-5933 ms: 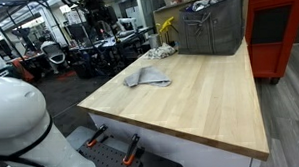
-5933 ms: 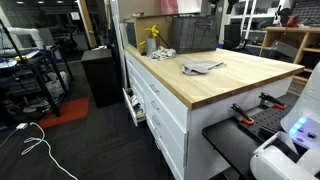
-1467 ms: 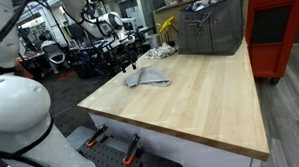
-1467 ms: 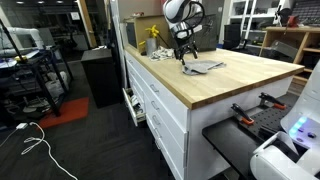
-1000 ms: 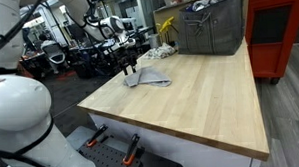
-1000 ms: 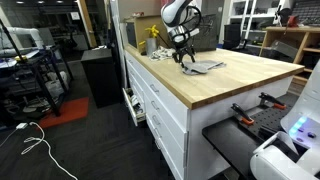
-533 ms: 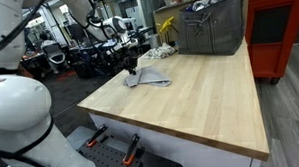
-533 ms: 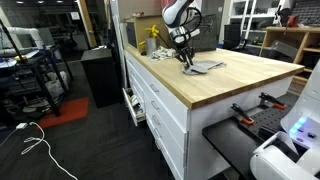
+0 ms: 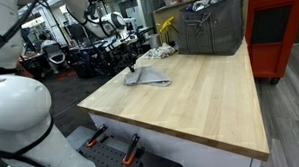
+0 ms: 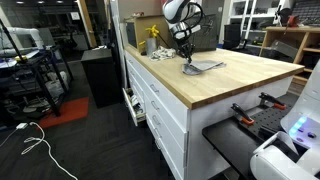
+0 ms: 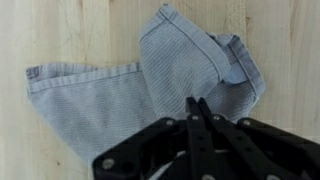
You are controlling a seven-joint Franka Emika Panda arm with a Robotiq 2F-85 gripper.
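A crumpled grey-blue cloth (image 9: 151, 78) (image 10: 204, 67) lies on the wooden tabletop (image 9: 205, 102) near one edge. The black gripper (image 9: 132, 67) (image 10: 186, 61) is down at the end of the cloth nearest that edge. In the wrist view the gripper (image 11: 197, 101) points down at a slant onto the cloth (image 11: 105, 95), its two fingertips pressed together on the fabric just below a folded-over corner. The pinched bit of fabric itself is hidden between the tips. The rest of the cloth lies flat on the wood.
A grey fabric tote bag (image 9: 210, 31) and a yellow item (image 9: 167, 26) stand at the far end of the table. A red cabinet (image 9: 278, 29) stands beside it. White drawers (image 10: 160, 110) sit below the tabletop, with lab clutter around.
The gripper came down onto the near end of the cloth and its fingers closed together on the fabric. The cloth has hardly shifted.
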